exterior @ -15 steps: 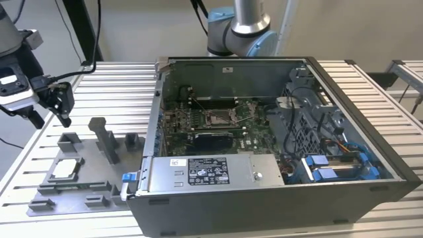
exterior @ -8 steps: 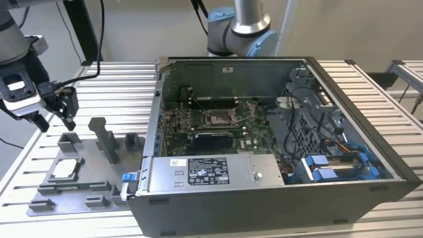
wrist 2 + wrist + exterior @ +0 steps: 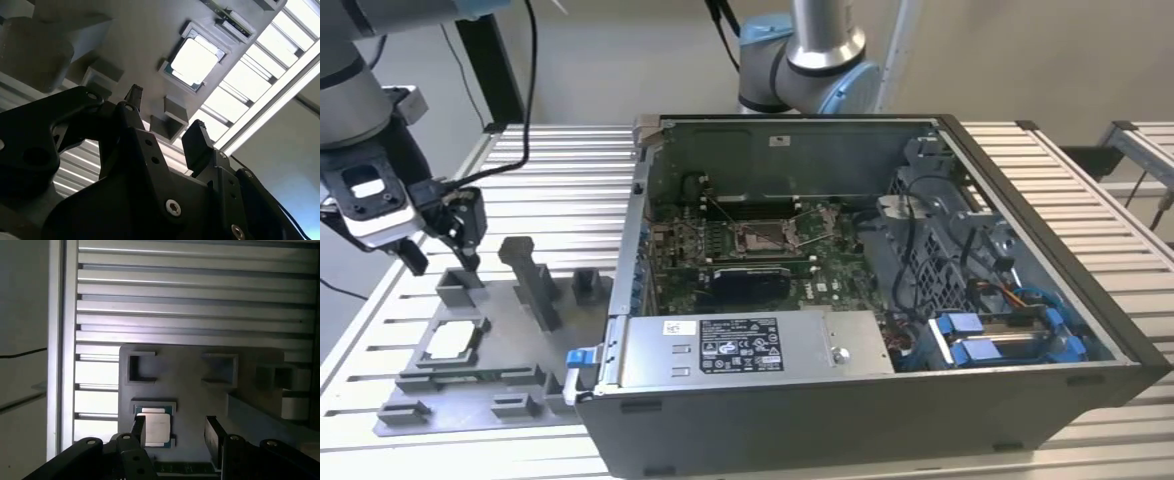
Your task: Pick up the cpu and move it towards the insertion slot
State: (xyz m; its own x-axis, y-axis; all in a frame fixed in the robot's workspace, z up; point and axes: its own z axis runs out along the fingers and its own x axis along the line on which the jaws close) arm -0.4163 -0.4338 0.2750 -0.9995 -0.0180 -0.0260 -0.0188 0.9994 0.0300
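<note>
Open, empty claw (image 3: pixel 440 262) hovers over grey tray (image 3: pixel 467 385) on worktop (image 3: pixel 560 160). The cpu (image 3: pixel 454 340) lies flat in tray pocket, approx 6 o'clock from claw in exterior view, not touching. The insertion slot (image 3: pixel 761 237) sits well apart at 3 o'clock, inside pc case (image 3: pixel 1067 300).

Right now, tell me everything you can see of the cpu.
The cpu is a small flat square chip with a bright silvery-white metal top and a thin darker edge. It lies flat, top up, seated in a square framed recess of the grey tray at the exterior view's left, outside the computer case. Only the tray touches it. The open hand hangs above the tray, clear of the chip, holding nothing.
</note>
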